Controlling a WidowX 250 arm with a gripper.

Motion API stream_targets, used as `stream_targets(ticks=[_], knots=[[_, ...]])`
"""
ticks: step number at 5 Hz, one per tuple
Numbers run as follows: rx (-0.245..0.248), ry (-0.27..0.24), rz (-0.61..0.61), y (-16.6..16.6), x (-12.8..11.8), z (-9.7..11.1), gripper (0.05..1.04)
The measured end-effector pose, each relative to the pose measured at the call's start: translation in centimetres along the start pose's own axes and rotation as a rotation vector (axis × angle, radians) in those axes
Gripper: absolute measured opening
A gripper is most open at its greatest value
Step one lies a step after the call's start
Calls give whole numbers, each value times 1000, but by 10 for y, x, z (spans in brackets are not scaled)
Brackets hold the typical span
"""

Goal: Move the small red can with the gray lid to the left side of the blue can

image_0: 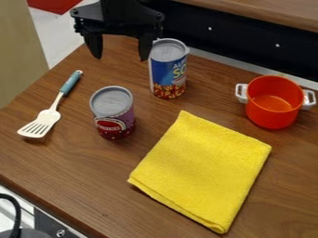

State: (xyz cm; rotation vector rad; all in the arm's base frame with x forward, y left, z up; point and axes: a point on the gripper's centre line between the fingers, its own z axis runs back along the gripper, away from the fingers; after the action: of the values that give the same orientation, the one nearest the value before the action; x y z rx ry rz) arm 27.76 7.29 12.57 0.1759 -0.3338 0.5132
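Yellow cloth [202, 172] nearest the camera, lying flat and folded on the brown wood-grain tabletop [74, 181], one corner pointing toward the far side. Beyond it and to the left in view: red-and-purple can [114, 116], upright, grey top facing up, just beside the cloth, not touching.

Farther back, blue can [168, 74] with red-and-yellow lettering low on the label, also upright, taller, apart from the red-and-purple one. Black hand [120, 57] at the upper left, pointing down over the far part of the tabletop. Fingers spread wide, nothing held. One finger right by the upper left side of the blue can, slightly overlapping it in view; can't tell if touching.

Far left: spatula [42, 122], flat, slotted white head toward the camera, blue-green handle angled away. Right side: orange-red pot [272, 120], upright, open top, white handle on each side, near the cloth but apart.

Behind: black panel [248, 44] below a wooden ledge [273, 14]. Black cable [16, 211] at the lower left corner.
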Motion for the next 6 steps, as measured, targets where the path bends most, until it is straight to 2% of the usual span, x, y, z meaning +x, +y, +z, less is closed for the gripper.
stream_targets(ticks=[1,2,3,5,6], knots=[[3,30,-2,-1,-6,-7,999],[-40,92,61,4,-17,-18,999],[-30,146,82,16,-27,-26,999],[27,181,134,24,-57,-58,999],[2,173,148,21,-64,-70,999]])
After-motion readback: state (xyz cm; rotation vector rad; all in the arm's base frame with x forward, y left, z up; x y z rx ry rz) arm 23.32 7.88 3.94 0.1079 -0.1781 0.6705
